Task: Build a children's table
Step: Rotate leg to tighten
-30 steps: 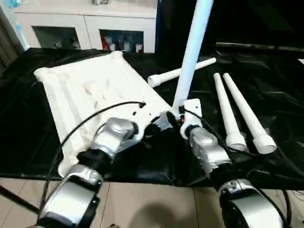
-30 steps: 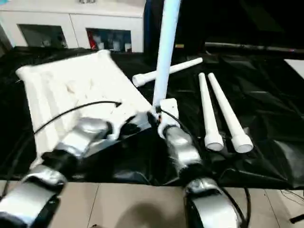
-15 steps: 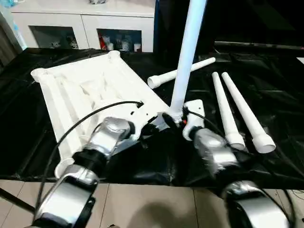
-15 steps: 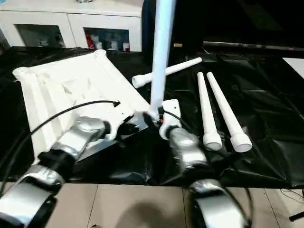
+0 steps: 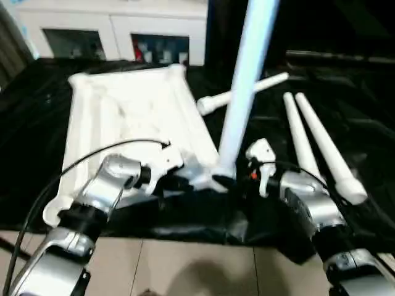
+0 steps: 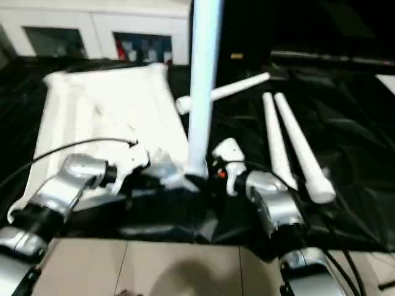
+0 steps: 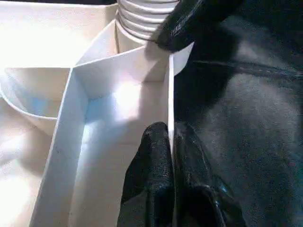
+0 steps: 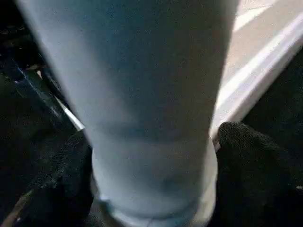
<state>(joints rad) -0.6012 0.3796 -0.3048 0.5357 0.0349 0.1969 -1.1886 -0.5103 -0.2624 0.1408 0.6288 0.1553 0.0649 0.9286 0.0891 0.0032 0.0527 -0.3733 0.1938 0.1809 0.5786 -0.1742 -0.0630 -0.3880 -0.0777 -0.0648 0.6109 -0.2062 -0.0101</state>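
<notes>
The white table top lies ribbed side up on a black sheet. One white leg stands upright in its near right corner socket; its threaded end sits in the socket. My left gripper is shut on the thin rim wall of the top, right beside that socket. My right gripper is open, its fingers straddling the base of the upright leg close on both sides. Three more legs lie on the sheet: one crosswise and two side by side at the right.
A white cabinet with glass doors stands behind the work surface. The black sheet ends at the near edge, with tiled floor below. A black cable loops over my left forearm.
My right gripper's fingers have spread wider around the base of the upright leg. The left gripper keeps its pinch on the rim. The camera has shifted.
</notes>
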